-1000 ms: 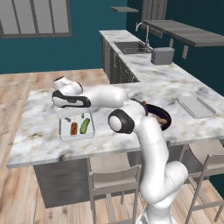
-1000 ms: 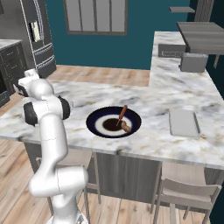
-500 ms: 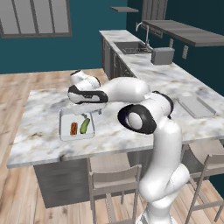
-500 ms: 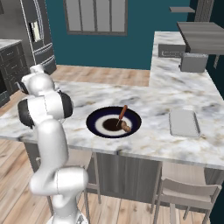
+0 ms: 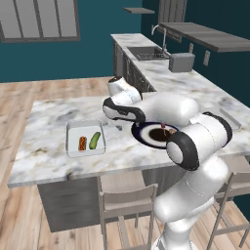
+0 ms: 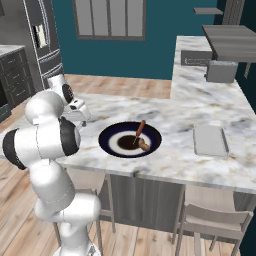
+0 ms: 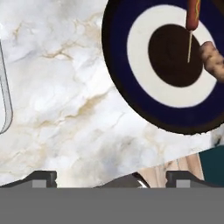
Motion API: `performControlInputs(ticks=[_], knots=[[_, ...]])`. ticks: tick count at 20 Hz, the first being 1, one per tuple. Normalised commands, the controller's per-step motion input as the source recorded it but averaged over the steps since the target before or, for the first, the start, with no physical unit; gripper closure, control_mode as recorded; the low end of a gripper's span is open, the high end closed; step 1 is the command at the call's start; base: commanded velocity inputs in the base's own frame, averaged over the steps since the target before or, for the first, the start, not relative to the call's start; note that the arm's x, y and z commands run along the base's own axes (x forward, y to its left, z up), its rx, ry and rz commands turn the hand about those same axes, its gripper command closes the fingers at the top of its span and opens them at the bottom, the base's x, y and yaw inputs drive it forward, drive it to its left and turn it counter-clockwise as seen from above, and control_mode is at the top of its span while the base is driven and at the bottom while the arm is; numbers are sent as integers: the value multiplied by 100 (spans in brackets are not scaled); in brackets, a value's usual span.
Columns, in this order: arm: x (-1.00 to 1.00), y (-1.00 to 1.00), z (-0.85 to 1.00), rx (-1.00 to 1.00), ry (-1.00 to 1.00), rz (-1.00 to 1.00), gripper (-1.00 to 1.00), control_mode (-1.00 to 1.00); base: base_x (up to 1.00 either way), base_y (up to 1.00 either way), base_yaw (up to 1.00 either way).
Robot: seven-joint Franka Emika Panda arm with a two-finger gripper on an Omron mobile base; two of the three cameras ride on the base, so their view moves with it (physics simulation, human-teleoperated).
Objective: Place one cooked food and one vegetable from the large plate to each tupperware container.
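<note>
In the left base view, a tupperware container (image 5: 86, 138) lay on the marble counter (image 5: 44, 122) to the left of the tool (image 5: 118, 124), holding 2 items side by side: a reddish-orange piece (image 5: 82, 143) and a green vegetable (image 5: 94, 140). The tool hung over bare marble between that container and the large plate (image 5: 145, 138), with the arm bent low across the plate's near side. A second pale container (image 5: 230, 118) lay at the far right of the counter, well apart from the tool.

The right base view hid the filled container behind the robot's body but gave an open look at the large plate (image 6: 111, 145), which lay to the right of the tool (image 6: 81, 119) and carried a sausage on a stick (image 6: 140, 130) and a brown lumpy food (image 6: 144, 145). Further right, the other tupperware container (image 6: 210, 140) held nothing visible.

The hand view looked straight down on marble, with a sliver of the container's rim (image 7: 6, 100) at the left edge and the large plate (image 7: 144, 87) at upper right, the skewered sausage (image 7: 192, 15) and brown food (image 7: 213, 59) at its far side. The tool (image 7: 111, 177) had its 2 tips set wide apart, with nothing between them and touching nothing.
</note>
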Motion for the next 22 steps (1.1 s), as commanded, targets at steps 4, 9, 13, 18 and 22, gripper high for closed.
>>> performControlInputs(ticks=[4, 9, 13, 18, 22], knots=[[-28, -74, 55, 4, 1, 0, -100, -100, 0, 0, 0], [-2, -60, 25, 14, 20, 0, -100, -100, 0, 0, 0], [-18, -66, 0, 33, 27, 0, -100, -100, 0, 0, 0], [-84, -36, 27, 20, 8, 7, -100, -100, 0, 0, 0], [-61, -14, 15, 1, 0, 2, -100, -100, 0, 0, 0]])
